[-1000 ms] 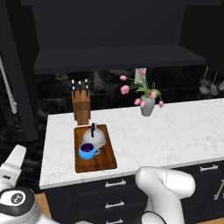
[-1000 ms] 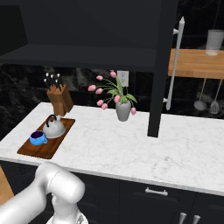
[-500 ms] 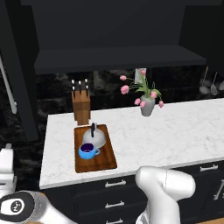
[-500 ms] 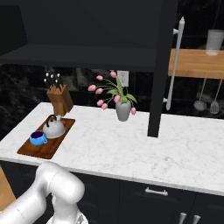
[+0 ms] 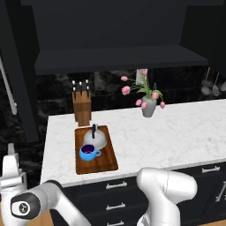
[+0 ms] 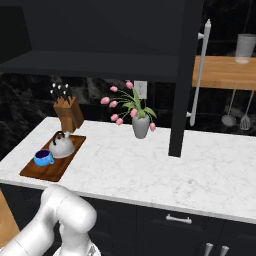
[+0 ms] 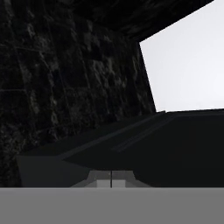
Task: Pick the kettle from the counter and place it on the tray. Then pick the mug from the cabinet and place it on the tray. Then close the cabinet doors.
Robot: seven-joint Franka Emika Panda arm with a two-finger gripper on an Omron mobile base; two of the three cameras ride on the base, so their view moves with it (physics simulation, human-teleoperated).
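Observation:
The pale grey kettle [image 5: 94, 139] [image 6: 61, 145] and the blue mug [image 5: 88, 152] [image 6: 43, 157] both stand on the brown wooden tray [image 5: 108, 158] [image 6: 52, 169], at the left end of the white marble counter [image 5: 176, 128] [image 6: 150, 170]. The black cabinet [image 5: 114, 31] above is open. Its left door [image 5: 20, 88] and right door [image 6: 184, 75] both swing outward. My gripper [image 5: 10, 154] is low at the far left, beside the counter's end and below the left door. In the hand view its fingertips [image 7: 103, 180] meet, with nothing held, facing a dark panel.
A wooden knife block [image 5: 81, 108] stands just behind the tray. A grey vase of pink tulips [image 5: 148, 106] sits mid-counter by the wall. Dark drawers with silver handles [image 5: 117, 185] run under the counter. A wooden shelf [image 6: 225, 72] and hanging utensils [image 6: 235, 117] lie beyond the right door.
My arm has reached further left and low; the hand has turned upright at the left edge. Kettle, mug, tray and doors have not moved.

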